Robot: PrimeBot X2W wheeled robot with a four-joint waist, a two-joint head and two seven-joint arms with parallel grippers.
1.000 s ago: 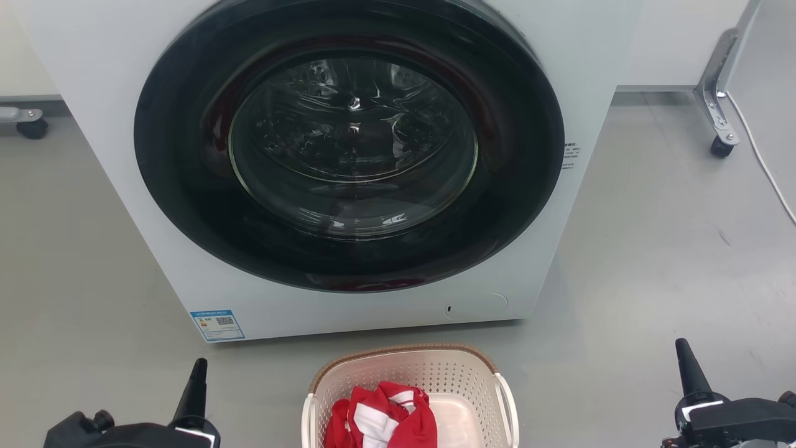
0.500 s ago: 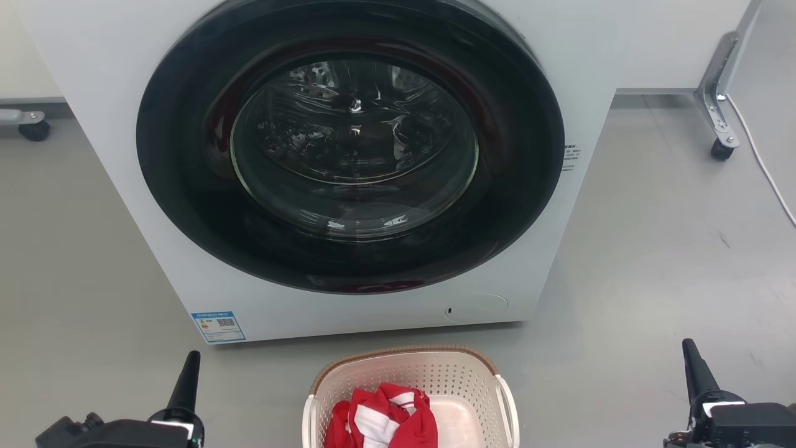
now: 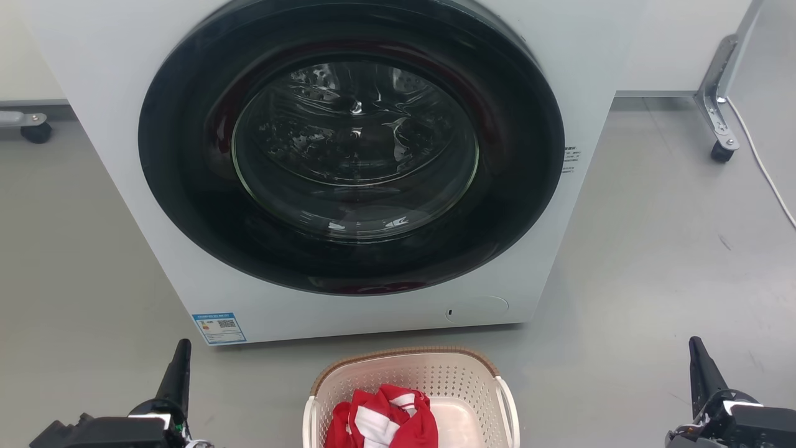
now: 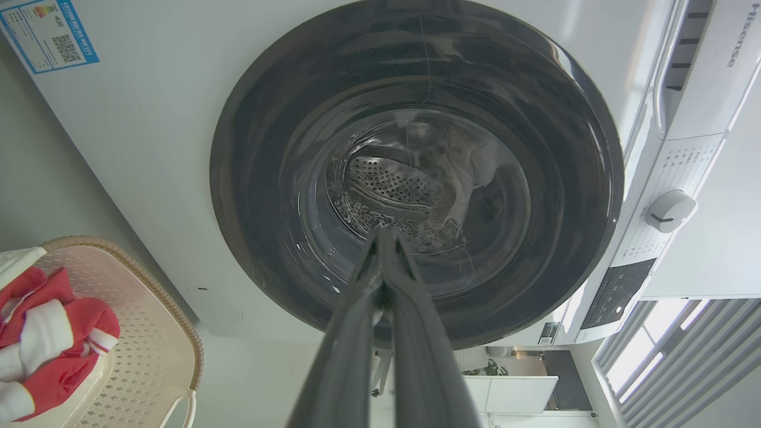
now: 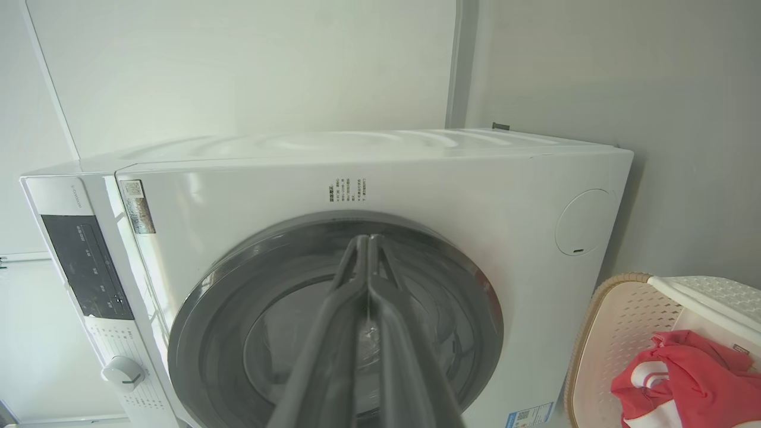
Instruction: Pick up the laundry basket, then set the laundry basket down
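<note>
The left fingers rise from the lower left corner of the head view and the right fingers from the lower right, each pair a long dark tapered spike pointing up toward the washing machine, both low over the grey floor. In the left wrist view the left fingers are pressed together with their tips meeting and nothing between them, aimed at the round door; the right fingers in the right wrist view are closed the same way, empty, and point at the upper edge of the door. The laundry basket stands upright on the floor just in front of the machine, between the two arms and well apart from both, its mouth open upward. Its rounded end faces the machine; the near end is cut off by the bottom of the head view, so its long axis cannot be told. The walls are cream-white plastic pierced with small holes, the rim is a brown woven-look band, and smooth white handles curve down each side. A crumpled red and white cloth lies inside it. The machine is a glossy white box with a dark ring around domed glass.
</note>
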